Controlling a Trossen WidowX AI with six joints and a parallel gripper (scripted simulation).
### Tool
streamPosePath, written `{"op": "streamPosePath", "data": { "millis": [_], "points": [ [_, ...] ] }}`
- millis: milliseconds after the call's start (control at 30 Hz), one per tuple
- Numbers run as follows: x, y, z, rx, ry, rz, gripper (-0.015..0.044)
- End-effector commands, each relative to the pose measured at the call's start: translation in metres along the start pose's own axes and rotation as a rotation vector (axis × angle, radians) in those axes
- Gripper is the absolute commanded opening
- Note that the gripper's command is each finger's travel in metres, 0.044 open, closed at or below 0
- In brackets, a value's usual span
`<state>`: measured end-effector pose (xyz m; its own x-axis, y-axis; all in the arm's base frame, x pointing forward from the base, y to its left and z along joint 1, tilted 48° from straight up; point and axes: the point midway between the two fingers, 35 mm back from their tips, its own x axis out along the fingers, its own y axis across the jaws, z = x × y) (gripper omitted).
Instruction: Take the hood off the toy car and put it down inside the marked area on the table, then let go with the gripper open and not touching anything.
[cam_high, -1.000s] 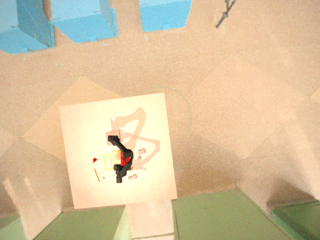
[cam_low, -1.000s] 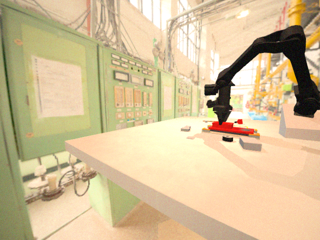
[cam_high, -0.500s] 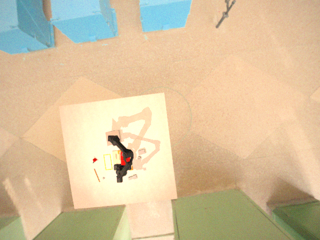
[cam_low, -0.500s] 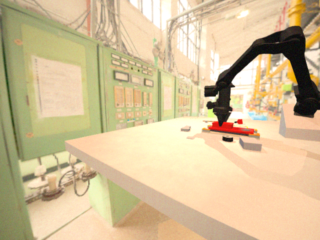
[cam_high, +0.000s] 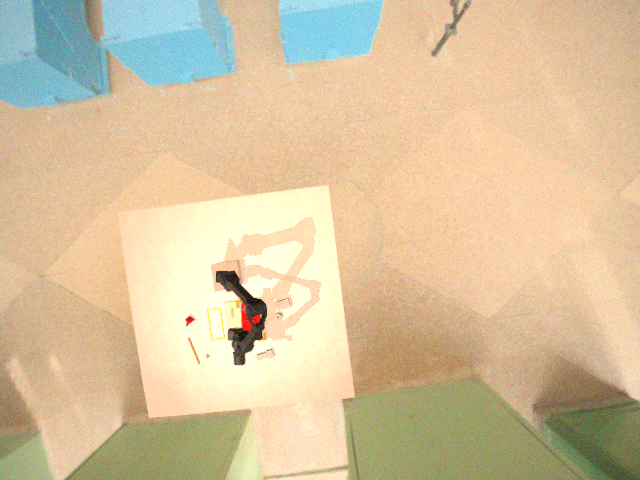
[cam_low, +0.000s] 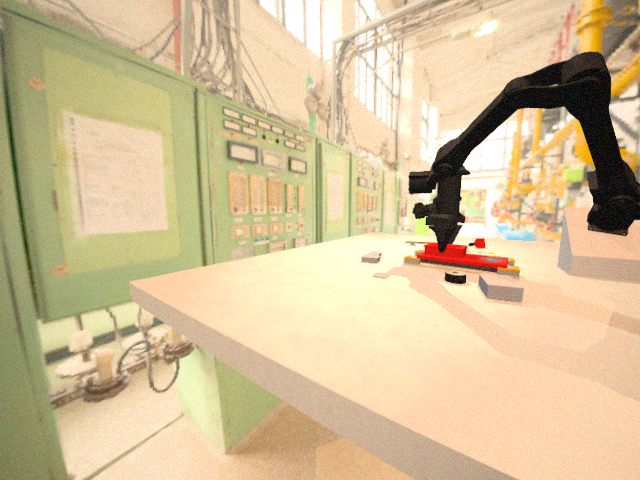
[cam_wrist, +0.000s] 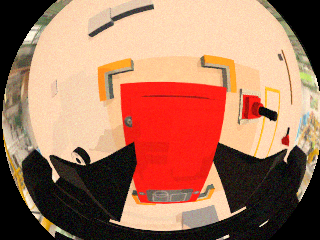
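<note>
Top view: gripper (cam_high: 247, 335) and arm cover most of the toy car (cam_high: 242, 320); only bits of red show, hood edges can't be made out there. Wrist view: both finger tips are in frame, seen against the left and right edges of the red hood.

Arm pose: upper link arches high from the base block (cam_low: 594, 248) at right, wrist points straight down, gripper (cam_low: 443, 246) tip right on the car's red top in the exterior view.

Gripper state: jaws partly closed, still fairly wide, clamped on the hood (cam_wrist: 172, 134), one finger each long side. Hood still sits on the car, directly under the tool.

Left of the tool: yellow-outlined marked area (cam_high: 216, 323), just beside the car; farther left a small red piece (cam_high: 190, 320) and thin red strip (cam_high: 193, 350). Right of the tool: two grey blocks (cam_high: 283, 301), near. Table (cam_high: 155, 248) edges well apart from tool on all sides.
</note>
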<state>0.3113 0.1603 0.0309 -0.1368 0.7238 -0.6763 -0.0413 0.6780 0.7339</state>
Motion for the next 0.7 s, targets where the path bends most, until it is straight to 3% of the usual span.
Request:
{"op": "streamPosePath", "data": {
  "millis": [0, 267, 667],
  "points": [
    [-0.001, 0.000, 0.000, -0.001, 0.000, -0.001, 0.0216],
    [-0.006, 0.000, 0.000, -0.001, 0.000, -0.001, 0.0006],
    [-0.013, 0.000, 0.001, 0.000, 0.000, -0.002, 0.0000]
  ]
}}
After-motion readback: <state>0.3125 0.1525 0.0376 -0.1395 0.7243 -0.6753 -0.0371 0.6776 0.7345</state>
